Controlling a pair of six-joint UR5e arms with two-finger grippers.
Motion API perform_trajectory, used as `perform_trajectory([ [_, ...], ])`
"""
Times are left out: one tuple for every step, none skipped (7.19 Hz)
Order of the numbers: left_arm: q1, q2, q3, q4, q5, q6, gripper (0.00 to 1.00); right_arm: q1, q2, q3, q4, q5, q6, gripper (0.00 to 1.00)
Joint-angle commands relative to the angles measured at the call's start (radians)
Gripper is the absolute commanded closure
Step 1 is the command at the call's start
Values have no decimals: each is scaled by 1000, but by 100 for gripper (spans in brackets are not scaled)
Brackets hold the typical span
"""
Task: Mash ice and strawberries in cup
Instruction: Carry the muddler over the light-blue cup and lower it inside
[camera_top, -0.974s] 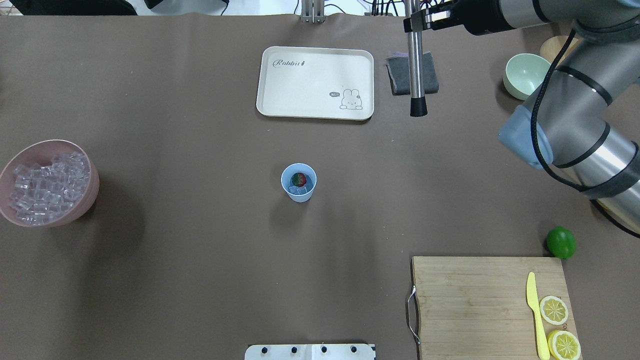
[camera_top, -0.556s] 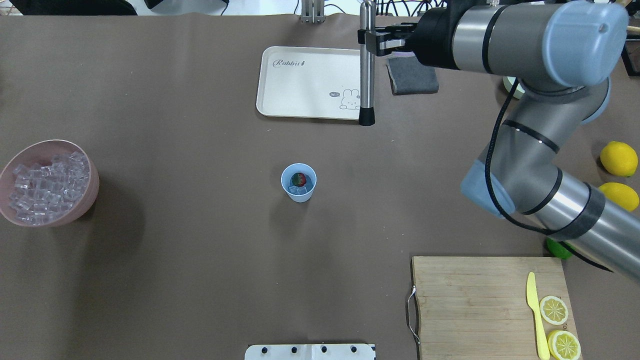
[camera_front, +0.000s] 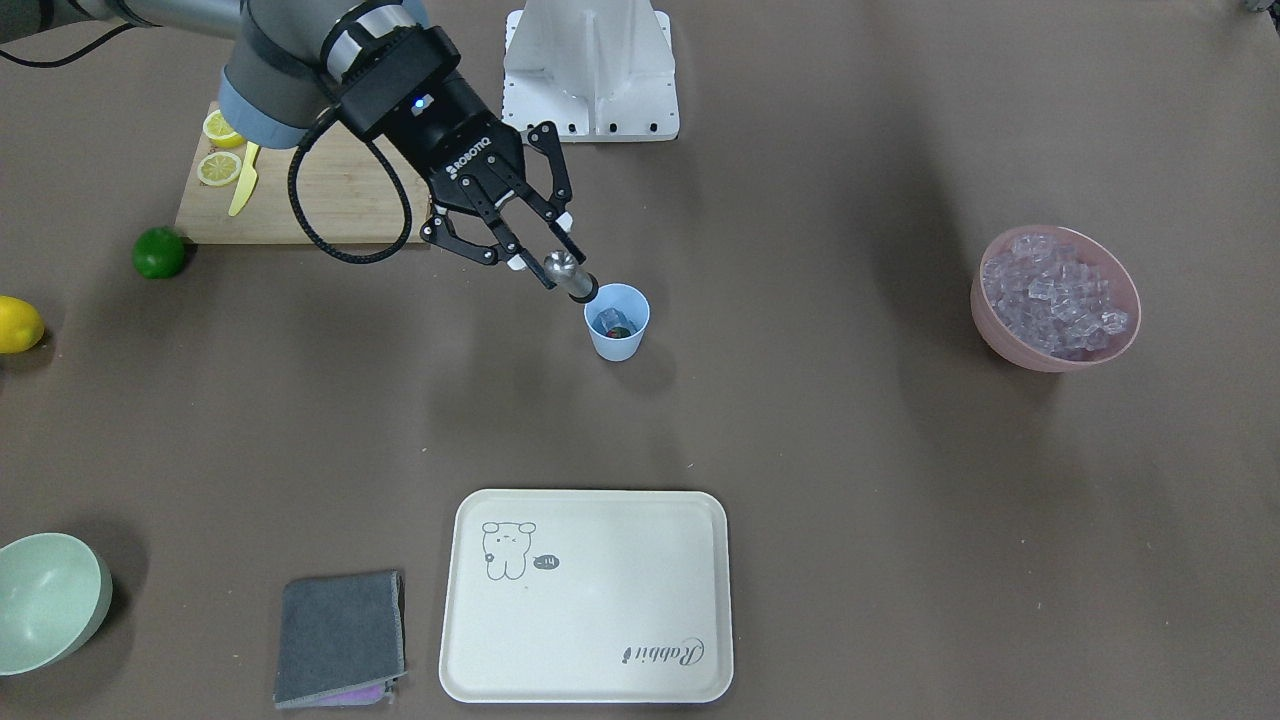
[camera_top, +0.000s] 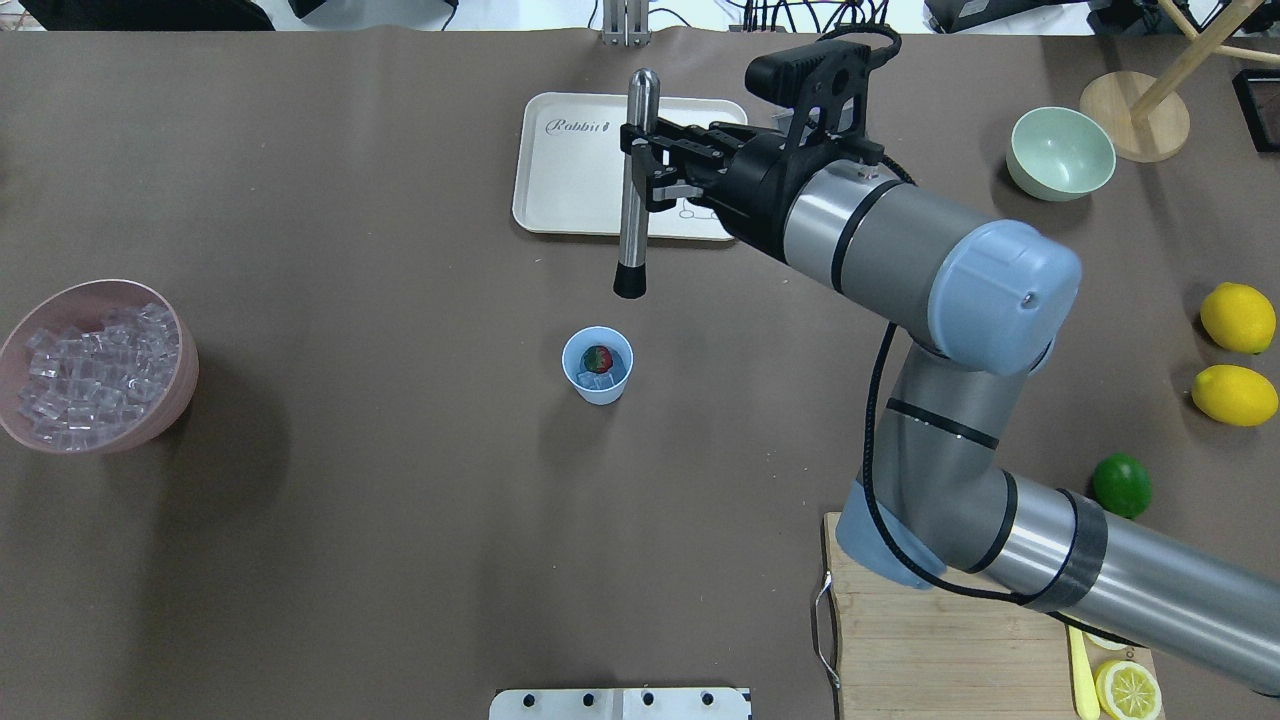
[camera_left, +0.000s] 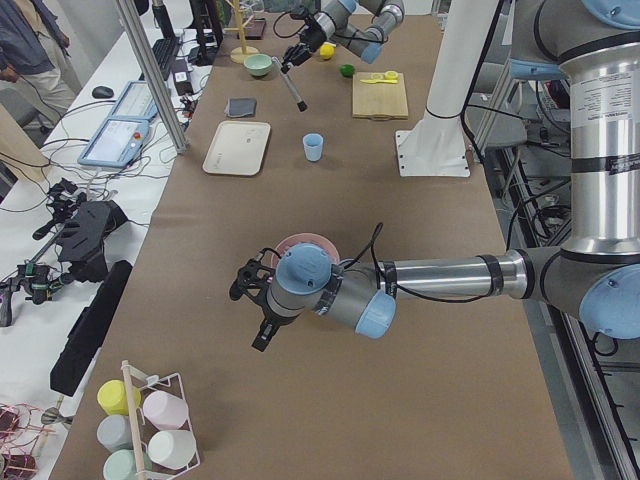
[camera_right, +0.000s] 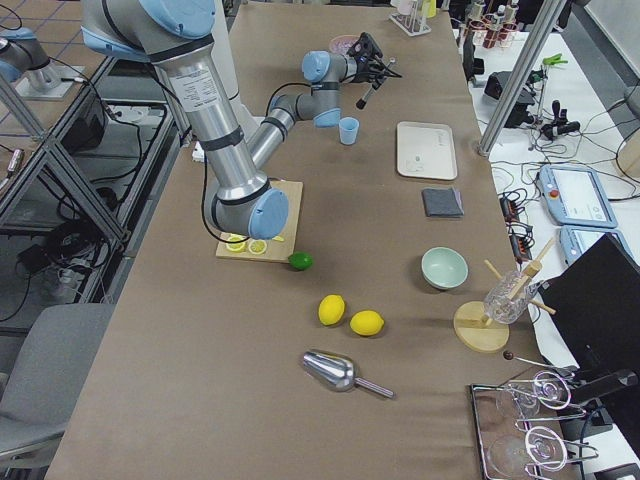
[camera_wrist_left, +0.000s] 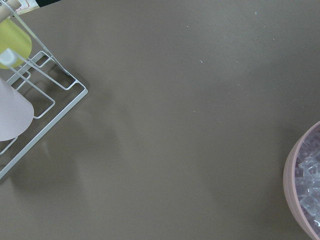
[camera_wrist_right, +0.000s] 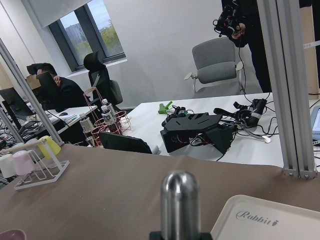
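The light-blue cup (camera_top: 597, 390) stands mid-table and also shows in the front view (camera_front: 617, 345). Inside it lie the red strawberry (camera_top: 597, 357) and a few clear ice cubes (camera_top: 600, 380). My right gripper (camera_top: 648, 165) is shut on an upright steel muddler (camera_top: 633, 200) with a black tip (camera_top: 629, 285), held in the air just beyond the cup. In the front view the gripper (camera_front: 540, 262) is beside the cup's rim. My left gripper (camera_left: 255, 305) shows only in the left side view, near the pink bowl; it is open.
A pink bowl (camera_top: 180, 385) full of ice cubes sits at the left edge. A cream tray (camera_top: 570, 150) lies behind the muddler. A green bowl (camera_top: 1060, 152), two lemons (camera_top: 1238, 317), a lime (camera_top: 1121, 485) and a cutting board (camera_top: 900, 640) are on the right.
My right arm has swung left with the muddler, from over the grey cloth, across the tray, to just beyond the cup. The cup has not moved.
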Motion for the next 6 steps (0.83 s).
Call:
perform_trajectory([
  [-1,-1,17,0,-9,-1,3,-103,26,-5,1,-197,-56,100],
  [-1,-7,40,-4,-9,1,3,-105,29,-5,4,-211,-106,100],
  [-1,-6,46,-7,-9,1,3,-111,26,-8,6,-242,-118,100],
  [-1,-4,46,-8,-9,1,3,-130,45,-36,6,-291,-131,100],
  [-1,-6,54,-8,-9,1,3,-156,65,-68,6,-315,-142,100],
  [-1,-1,58,-12,-10,4,3,-163,83,-94,6,-354,-147,100],
])
